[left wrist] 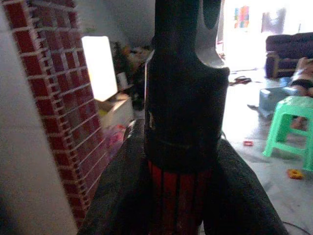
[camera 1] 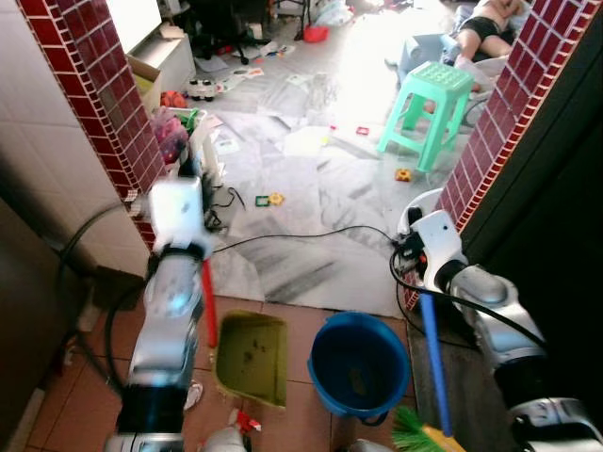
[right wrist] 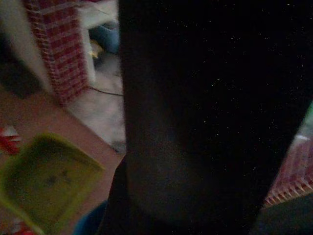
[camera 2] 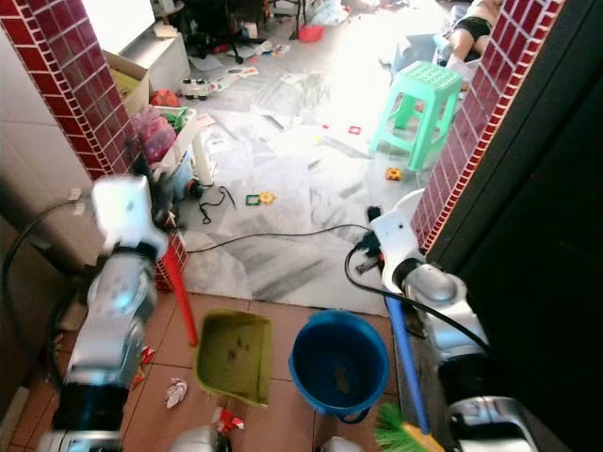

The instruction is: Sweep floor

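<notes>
A green dustpan (camera 1: 252, 358) rests on the brown tiles, its red handle (camera 1: 208, 301) rising to my left gripper (left wrist: 178, 196), which is shut on it. My right gripper (camera 1: 421, 275) is shut on the blue handle (camera 1: 433, 358) of a broom. The broom's green bristles (camera 1: 415, 435) sit near the bottom edge, right of a blue bucket (camera 1: 358, 363). Crumpled white paper (camera 2: 175, 391) and a red scrap (camera 2: 224, 419) lie on the tiles beside the dustpan. In the right wrist view the dustpan (right wrist: 44, 181) lies left of the dark handle.
Red brick pillars (camera 1: 104, 94) (camera 1: 499, 122) frame a doorway to a marble floor strewn with toys and papers. A black cable (camera 1: 301, 235) crosses the threshold. A green stool (camera 1: 429, 108) stands beyond on the right, and a person (camera 1: 485, 24) lies at the far back.
</notes>
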Robot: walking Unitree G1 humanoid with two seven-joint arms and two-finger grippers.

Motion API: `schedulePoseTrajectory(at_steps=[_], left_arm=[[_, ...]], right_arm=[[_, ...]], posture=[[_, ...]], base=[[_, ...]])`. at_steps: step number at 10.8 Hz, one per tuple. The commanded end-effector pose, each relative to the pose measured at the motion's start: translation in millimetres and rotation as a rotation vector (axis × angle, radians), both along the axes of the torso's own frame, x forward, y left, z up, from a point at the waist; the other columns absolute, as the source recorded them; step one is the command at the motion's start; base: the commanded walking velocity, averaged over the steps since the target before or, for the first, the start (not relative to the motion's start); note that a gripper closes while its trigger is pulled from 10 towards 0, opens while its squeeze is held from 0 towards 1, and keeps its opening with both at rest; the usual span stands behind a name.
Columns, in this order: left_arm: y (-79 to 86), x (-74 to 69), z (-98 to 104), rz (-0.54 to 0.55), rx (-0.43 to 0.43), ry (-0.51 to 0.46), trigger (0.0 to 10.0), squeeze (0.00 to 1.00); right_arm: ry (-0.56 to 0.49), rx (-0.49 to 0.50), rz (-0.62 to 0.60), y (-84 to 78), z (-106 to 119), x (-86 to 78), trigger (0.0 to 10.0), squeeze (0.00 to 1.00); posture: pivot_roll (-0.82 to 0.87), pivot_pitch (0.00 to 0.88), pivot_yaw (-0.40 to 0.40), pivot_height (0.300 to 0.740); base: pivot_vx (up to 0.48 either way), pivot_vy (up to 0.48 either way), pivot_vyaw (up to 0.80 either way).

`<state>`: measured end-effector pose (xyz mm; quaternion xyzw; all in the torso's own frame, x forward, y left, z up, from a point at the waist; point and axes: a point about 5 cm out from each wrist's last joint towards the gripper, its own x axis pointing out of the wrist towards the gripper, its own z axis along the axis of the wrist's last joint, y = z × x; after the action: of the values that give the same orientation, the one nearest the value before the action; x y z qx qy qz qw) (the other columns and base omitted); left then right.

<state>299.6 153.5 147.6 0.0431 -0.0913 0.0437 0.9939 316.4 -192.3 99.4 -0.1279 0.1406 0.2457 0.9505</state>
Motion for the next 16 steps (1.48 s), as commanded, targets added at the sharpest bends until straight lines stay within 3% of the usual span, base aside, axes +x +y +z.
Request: schedulePoseTrajectory(at_steps=[1, 3, 4, 7, 8, 9, 11, 13, 16], left_arm=[[1.8, 0.1, 4, 0.016, -0.001, -0.025, 10.0, 0.00], [7.9, -3.8, -14, 0.081, -0.002, 0.045, 10.0, 0.00], [8.2, -5.6, -20, 0.085, -0.026, 0.070, 10.0, 0.00], [2.9, -7.6, -23, 0.080, -0.040, 0.085, 10.0, 0.00], [1.6, -8.7, -22, 0.080, -0.046, 0.083, 10.0, 0.00], [1.9, -9.0, -22, 0.082, -0.050, 0.086, 10.0, 0.00], [1.3, -8.5, -22, 0.079, -0.054, 0.087, 10.0, 0.00], [-0.1, -6.6, -20, 0.074, -0.057, 0.082, 10.0, 0.00], [-2.9, -4.6, -17, 0.069, -0.064, 0.074, 10.0, 0.00]], right_arm=[[-0.013, 0.030, 0.060, 6.4, 8, 0.1, 10.0, 0.00], [-0.028, 0.196, 0.245, 25.9, 23, -9.5, 10.0, 0.00], [-0.042, 0.237, 0.272, 30.2, 28, -9.9, 10.0, 0.00], [-0.063, 0.392, 0.286, 38.0, 41, -9.8, 10.0, 0.00], [-0.153, 0.463, 0.226, 45.0, 51, -4.8, 10.0, 0.00], [-0.171, 0.511, 0.215, 52.4, 54, -5.0, 10.0, 0.00], [-0.170, 0.464, 0.264, 61.1, 48, -11.9, 10.0, 0.00], [-0.191, 0.368, 0.293, 54.4, 44, -12.5, 10.0, 0.00], [-0.358, 0.246, 0.261, 47.8, 55, -6.0, 10.0, 0.00]], posture=[[-0.08, 0.000, 0.007, 0.740], [-0.07, 0.000, 0.006, 0.740], [-0.07, 0.000, 0.005, 0.740], [-0.07, 0.000, 0.009, 0.740], [-0.07, 0.000, 0.008, 0.740], [-0.06, 0.000, 0.007, 0.740], [-0.06, 0.000, 0.009, 0.740], [-0.06, 0.000, 0.011, 0.740], [-0.07, 0.000, 0.012, 0.740]], base=[[0.000, 0.000, 0.00], [0.000, 0.000, 0.00], [0.000, 0.000, 0.00], [0.000, 0.000, 0.00], [0.000, 0.000, 0.00], [0.000, 0.000, 0.00], [0.000, 0.000, 0.00], [0.000, 0.000, 0.00], [0.000, 0.000, 0.00]])
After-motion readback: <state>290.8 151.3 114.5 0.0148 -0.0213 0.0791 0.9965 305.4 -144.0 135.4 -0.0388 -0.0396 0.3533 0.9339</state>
